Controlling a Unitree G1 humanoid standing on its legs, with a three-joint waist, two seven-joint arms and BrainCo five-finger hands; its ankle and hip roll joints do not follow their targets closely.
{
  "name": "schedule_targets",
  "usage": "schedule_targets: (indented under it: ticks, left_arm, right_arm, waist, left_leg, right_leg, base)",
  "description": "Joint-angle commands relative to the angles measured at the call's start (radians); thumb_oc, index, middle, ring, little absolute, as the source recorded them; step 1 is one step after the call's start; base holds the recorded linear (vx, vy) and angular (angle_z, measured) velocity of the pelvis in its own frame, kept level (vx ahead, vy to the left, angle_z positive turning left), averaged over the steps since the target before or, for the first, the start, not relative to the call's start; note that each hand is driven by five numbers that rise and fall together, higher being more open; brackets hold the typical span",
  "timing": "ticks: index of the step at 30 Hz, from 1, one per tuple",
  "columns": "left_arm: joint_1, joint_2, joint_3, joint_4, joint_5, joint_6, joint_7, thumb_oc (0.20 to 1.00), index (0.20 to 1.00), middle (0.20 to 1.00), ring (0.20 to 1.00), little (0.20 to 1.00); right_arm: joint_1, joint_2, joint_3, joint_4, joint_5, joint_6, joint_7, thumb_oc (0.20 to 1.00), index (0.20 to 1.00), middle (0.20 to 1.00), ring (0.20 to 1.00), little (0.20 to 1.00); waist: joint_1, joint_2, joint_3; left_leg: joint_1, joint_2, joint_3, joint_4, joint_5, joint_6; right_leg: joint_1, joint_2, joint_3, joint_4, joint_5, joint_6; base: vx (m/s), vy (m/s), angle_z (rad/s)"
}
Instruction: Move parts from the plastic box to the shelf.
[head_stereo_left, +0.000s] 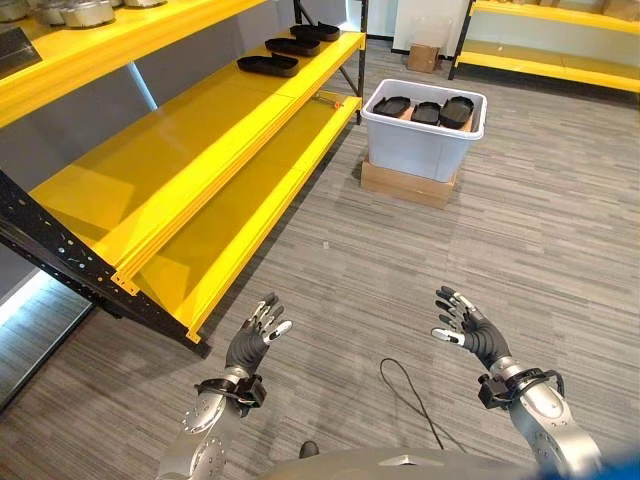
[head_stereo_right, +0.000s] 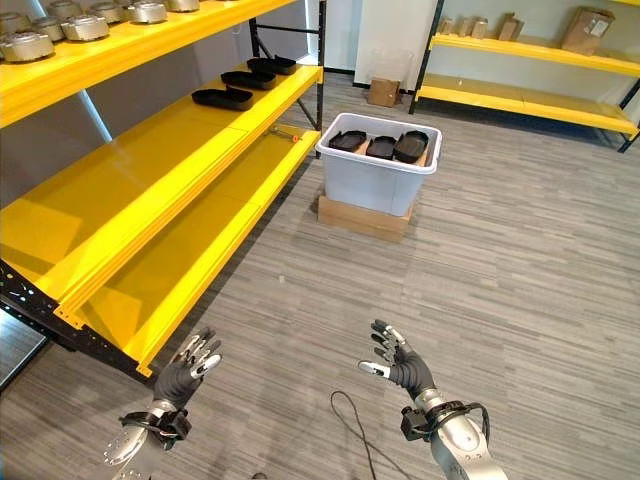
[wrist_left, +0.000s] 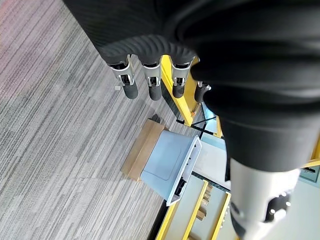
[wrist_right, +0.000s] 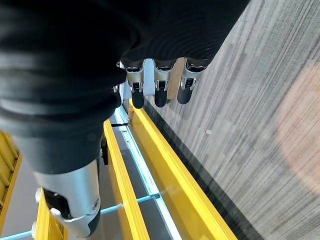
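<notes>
Hovering low over the grey wood-grain floor (head_stereo_left: 520, 230), the left hand (head_stereo_left: 252, 338) and right hand (head_stereo_left: 470, 328) hang spread and empty. Farther off, black oval parts (head_stereo_left: 426, 111) lie in the pale grey plastic box (head_stereo_left: 420, 140) on a flat cardboard carton (head_stereo_left: 405, 184), beside the yellow metal shelf (head_stereo_left: 170, 170), where three more black oval parts (head_stereo_left: 268, 64) rest.

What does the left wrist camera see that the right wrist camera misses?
Left wrist view: the left hand, fingers relaxed, and past it the plastic box resting on a cardboard base. Right wrist view: the right hand, fingers relaxed too, by a long shelf beam. Both share the yellow shelf and the grey striped floor.
</notes>
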Motion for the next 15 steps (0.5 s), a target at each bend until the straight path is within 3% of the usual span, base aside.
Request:
schedule_targets:
  ticks: [1, 15]
  left_arm:
    - [-0.035, -0.012, 0.014, 0.003, 0.017, -0.06, -0.015, 1.0, 1.0, 1.0, 1.0, 1.0]
    - [-0.032, -0.004, 0.015, -0.014, 0.054, -0.063, -0.014, 1.0, 1.0, 1.0, 1.0, 1.0]
  right_arm:
    - [-0.024, -0.036, -0.021, -0.003, 0.017, -0.054, 0.011, 1.0, 1.0, 1.0, 1.0, 1.0]
    - [-0.02, -0.033, -0.023, 0.0, 0.019, -0.053, 0.013, 1.0, 1.0, 1.0, 1.0, 1.0]
  waist:
    - [0.003, 0.033, -0.056]
    - [0.002, 0.034, -0.054]
  left_leg:
    - [0.013, 0.075, -0.04, 0.012, -0.026, -0.031]
    - [0.015, 0.07, -0.039, 0.008, -0.027, -0.03]
  right_leg:
    - [-0.014, -0.004, -0.016, 0.013, 0.031, 0.03]
    - [-0.01, -0.007, -0.018, 0.011, 0.03, 0.031]
  base:
    - [0.0, 0.0, 0.0]
    - [0.0, 0.0, 0.0]
